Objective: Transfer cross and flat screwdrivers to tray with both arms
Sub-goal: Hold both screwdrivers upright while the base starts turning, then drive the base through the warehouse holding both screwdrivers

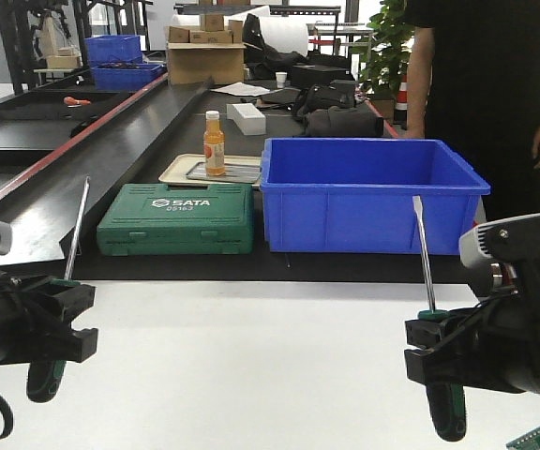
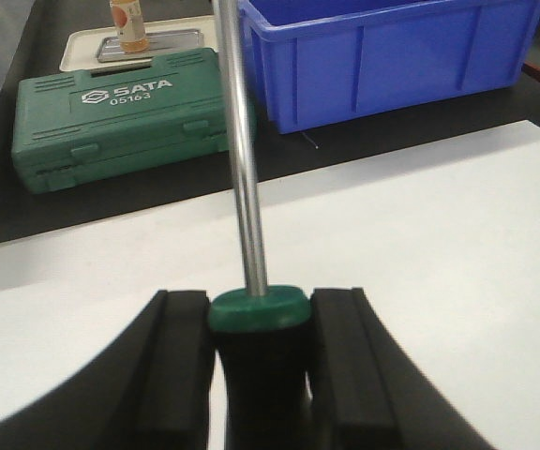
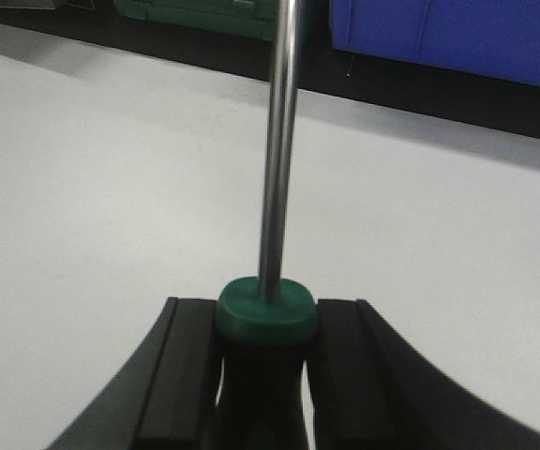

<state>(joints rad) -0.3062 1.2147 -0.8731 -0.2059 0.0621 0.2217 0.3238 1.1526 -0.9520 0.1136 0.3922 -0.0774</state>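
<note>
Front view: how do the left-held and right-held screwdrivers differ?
Tilt: the left screwdriver leans right toward its tip; the right screwdriver leans slightly left, nearer upright.
Tip: the right screwdriver ends in a flat blade; the left screwdriver's tip looks slim with no flare, type unclear.
Shared: black-and-green handles, steel shafts pointing up, each clamped by its handle, one in the left gripper, one in the right gripper.

Place: a workshop or industrial lab floor.
Tools: a green SATA tool case [image 1: 176, 218]; the flat screwdriver [image 1: 424, 258] and second screwdriver [image 1: 76, 230] that I hold.
Storage: a blue plastic bin [image 1: 373, 192] ahead of me; more blue bins [image 1: 115, 52] and cardboard boxes [image 1: 204, 52] farther back.
Benches: long black benches [image 1: 111, 150] with a red edge strip; my white tabletop [image 1: 251, 356].
Structure: dark metal racking [image 1: 26, 37] at the back left.
People: someone in black [image 1: 481, 84] standing by the bench.
</note>
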